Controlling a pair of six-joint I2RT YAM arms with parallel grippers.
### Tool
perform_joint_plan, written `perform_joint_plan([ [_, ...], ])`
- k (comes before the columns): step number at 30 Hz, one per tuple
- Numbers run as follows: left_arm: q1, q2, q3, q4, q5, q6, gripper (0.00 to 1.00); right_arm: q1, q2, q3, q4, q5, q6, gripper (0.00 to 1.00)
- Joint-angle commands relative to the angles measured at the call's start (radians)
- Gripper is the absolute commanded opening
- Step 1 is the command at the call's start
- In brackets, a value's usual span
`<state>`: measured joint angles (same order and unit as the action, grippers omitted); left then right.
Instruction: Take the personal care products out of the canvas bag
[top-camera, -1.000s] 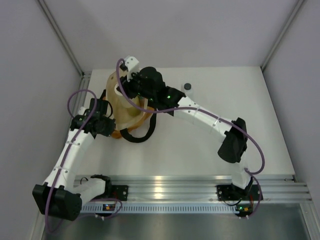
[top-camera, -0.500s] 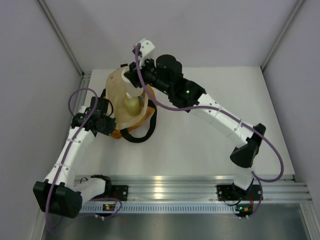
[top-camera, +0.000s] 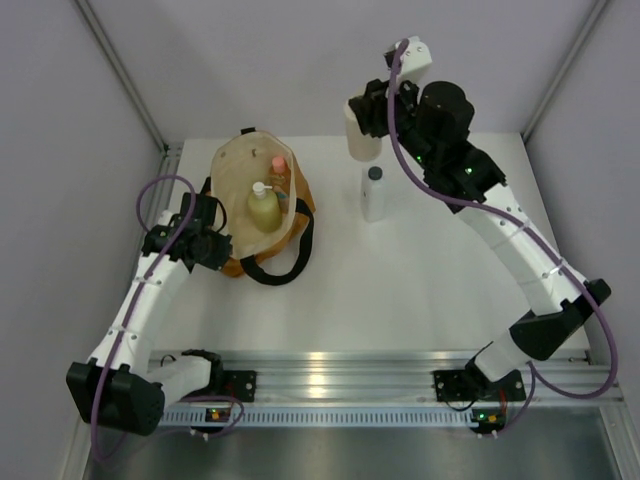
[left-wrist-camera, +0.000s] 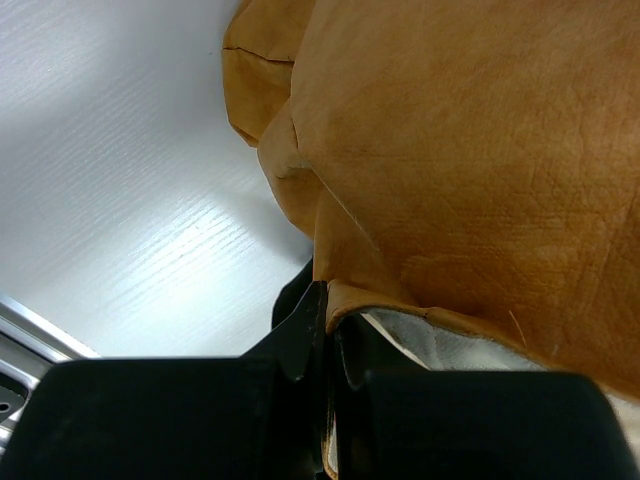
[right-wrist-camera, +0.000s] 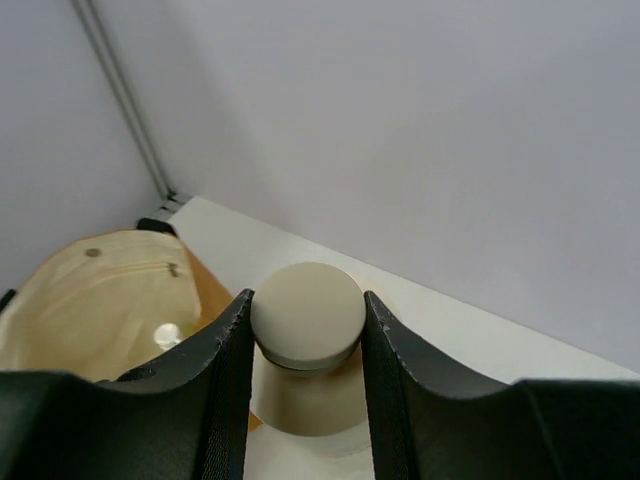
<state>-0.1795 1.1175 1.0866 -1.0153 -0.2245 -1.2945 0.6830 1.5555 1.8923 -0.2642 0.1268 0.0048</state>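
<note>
The mustard-tan canvas bag (top-camera: 240, 215) stands open at the back left of the table, its cream lining showing. Inside it stand the pale yellow-green pump bottle (top-camera: 263, 208) and the orange-pink bottle (top-camera: 279, 172). My left gripper (top-camera: 213, 247) is shut on the bag's rim (left-wrist-camera: 345, 300) at its near left side. My right gripper (top-camera: 366, 118) is shut on the cap of the beige bottle (right-wrist-camera: 308, 318) and holds it high above the back of the table, right of the bag. The white bottle with dark cap (top-camera: 374, 193) stands on the table below it.
The bag's black strap handle (top-camera: 285, 262) loops onto the table (top-camera: 400, 290) in front of the bag. Grey walls close in the back and both sides. A metal rail (top-camera: 350, 375) runs along the near edge.
My right gripper has lifted the beige bottle out of the bag and carried it up and to the right. The bag's inside now shows two bottles. The left arm has stayed put.
</note>
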Motion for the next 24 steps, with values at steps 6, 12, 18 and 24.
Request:
perform_joint_plan([
  [6, 0.000, 0.021, 0.030, 0.015, 0.016, 0.009, 0.00, -0.239, -0.140, -0.142, 0.131, 0.019, 0.044, 0.00],
  [12, 0.000, 0.027, 0.029, 0.030, 0.033, 0.017, 0.00, -0.424, -0.181, -0.367, 0.307, -0.019, 0.089, 0.00],
  [18, 0.002, 0.034, 0.045, 0.032, 0.028, 0.027, 0.00, -0.556, -0.196, -0.614, 0.569, -0.090, 0.179, 0.00],
  [24, 0.002, 0.048, 0.053, 0.043, 0.047, 0.038, 0.00, -0.606, -0.149, -0.797, 0.821, -0.150, 0.211, 0.00],
])
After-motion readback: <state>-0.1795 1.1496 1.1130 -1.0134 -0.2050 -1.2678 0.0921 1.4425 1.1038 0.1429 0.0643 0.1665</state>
